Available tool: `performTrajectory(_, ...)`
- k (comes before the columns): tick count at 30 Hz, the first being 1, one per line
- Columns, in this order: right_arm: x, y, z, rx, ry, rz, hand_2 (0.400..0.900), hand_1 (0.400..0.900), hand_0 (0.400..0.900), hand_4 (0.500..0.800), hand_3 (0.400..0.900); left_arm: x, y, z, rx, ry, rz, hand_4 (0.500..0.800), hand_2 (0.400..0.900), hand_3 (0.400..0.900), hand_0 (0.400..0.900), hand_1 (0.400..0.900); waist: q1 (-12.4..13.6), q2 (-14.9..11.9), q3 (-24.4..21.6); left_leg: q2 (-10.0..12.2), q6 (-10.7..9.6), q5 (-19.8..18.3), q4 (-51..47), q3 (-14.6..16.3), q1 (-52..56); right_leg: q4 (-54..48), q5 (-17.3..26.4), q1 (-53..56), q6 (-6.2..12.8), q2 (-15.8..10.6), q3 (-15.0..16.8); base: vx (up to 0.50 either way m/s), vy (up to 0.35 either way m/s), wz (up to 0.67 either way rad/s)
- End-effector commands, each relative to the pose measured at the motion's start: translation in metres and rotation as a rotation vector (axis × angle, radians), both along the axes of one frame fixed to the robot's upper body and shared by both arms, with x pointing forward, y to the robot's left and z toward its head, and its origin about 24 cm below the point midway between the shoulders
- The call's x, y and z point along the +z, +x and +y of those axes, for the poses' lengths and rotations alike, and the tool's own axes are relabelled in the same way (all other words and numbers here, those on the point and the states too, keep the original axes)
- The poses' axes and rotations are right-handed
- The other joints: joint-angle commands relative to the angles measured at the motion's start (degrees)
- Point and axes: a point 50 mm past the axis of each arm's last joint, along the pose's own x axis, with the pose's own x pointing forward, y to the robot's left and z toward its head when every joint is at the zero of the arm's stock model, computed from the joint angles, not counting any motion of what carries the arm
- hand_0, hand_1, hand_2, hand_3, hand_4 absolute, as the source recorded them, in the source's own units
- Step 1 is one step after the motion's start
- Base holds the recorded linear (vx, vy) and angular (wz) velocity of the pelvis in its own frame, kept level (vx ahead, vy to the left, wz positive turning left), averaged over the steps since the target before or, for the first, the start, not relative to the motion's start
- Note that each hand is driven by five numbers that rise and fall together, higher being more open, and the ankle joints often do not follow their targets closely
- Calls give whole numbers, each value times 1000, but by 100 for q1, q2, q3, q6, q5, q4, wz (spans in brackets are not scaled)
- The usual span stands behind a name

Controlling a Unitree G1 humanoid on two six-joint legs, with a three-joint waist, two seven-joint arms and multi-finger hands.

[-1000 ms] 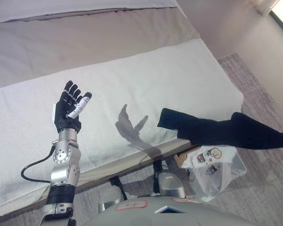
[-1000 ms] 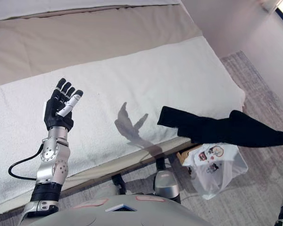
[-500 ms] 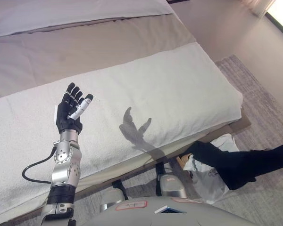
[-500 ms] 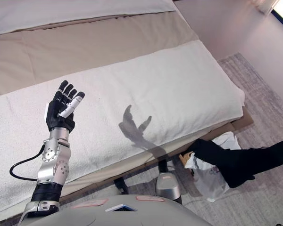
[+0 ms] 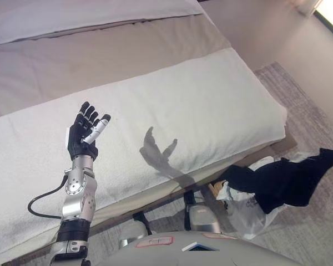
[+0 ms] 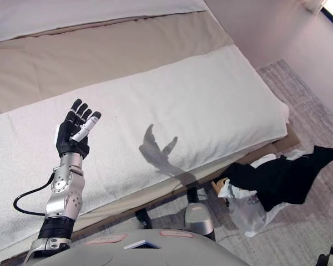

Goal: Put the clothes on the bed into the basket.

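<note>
Left robot hand [image 5: 84, 134] raised over the white blanket [image 5: 172, 105] on the bed [image 6: 116, 50], palm facing inward, fingers straight and spread, empty. Right robot hand at the right edge, mostly cut off by the frame; closed, holding the black garment. Black garment [image 6: 283, 178] off the bed, hanging stretched above the white-lined basket [image 6: 248, 206] on the grey carpet [image 5: 316, 116] beside the bed's corner.

black garment [image 5: 283, 182], draped over white-lined basket [image 5: 247, 210], beside bed [image 5: 211, 105]
</note>
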Motion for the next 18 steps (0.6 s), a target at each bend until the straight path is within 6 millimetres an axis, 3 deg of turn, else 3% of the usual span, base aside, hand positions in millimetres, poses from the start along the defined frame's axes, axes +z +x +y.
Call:
performTrajectory(1, 47, 41, 6, 90, -96, -248, 400, 400, 400, 500, 400, 54, 25, 6, 1, 108, -263, 800, 900, 900, 900, 900, 154, -177, 20, -73, 82, -435, 70, -105, 176, 25, -262, 441, 304, -28, -412, -6, -16, 5)
performTrajectory(3, 43, 42, 19, 142, -74, -285, 400, 400, 400, 500, 400, 54, 24, 9, 25, 110, -262, 800, 900, 900, 900, 900, 88, -169, 22, -68, 81, -432, 64, -91, 180, 25, -266, 444, 297, -17, -408, -2, -5, -2)
performTrajectory(4, 45, 44, 26, 160, -74, -315, 508, 508, 508, 565, 508, 54, 24, 9, 28, 109, -264, 800, 900, 900, 900, 900, 82, -164, 13, -63, 85, -436, 64, -95, 185, 25, -268, 449, 294, -15, -401, 0, 0, 0)
performTrajectory(5, 44, 44, 30, 169, -65, -335, 900, 900, 900, 800, 900, 55, 24, 10, 34, 110, -265, 800, 900, 900, 900, 900, 78, -166, 13, -64, 87, -437, 67, -96, 186, 25, -266, 451, 293, -11, -394, 0, 0, 0)
performTrajectory(11, 43, 39, 41, 192, -67, -362, 900, 900, 900, 800, 900, 53, 19, 14, 60, 103, -260, 800, 900, 900, 900, 900, 57, -190, -12, -64, 96, -402, 68, -114, 144, 25, -258, 415, 272, -15, -385, -5, -2, 1)
performTrajectory(18, 48, 35, 41, 188, -88, -367, 900, 900, 900, 800, 900, 53, 17, 15, 58, 103, -260, 800, 900, 900, 900, 900, 42, -198, -22, -51, 96, -405, 81, -108, 138, 25, -262, 412, 261, 5, -355, 0, 0, 0)
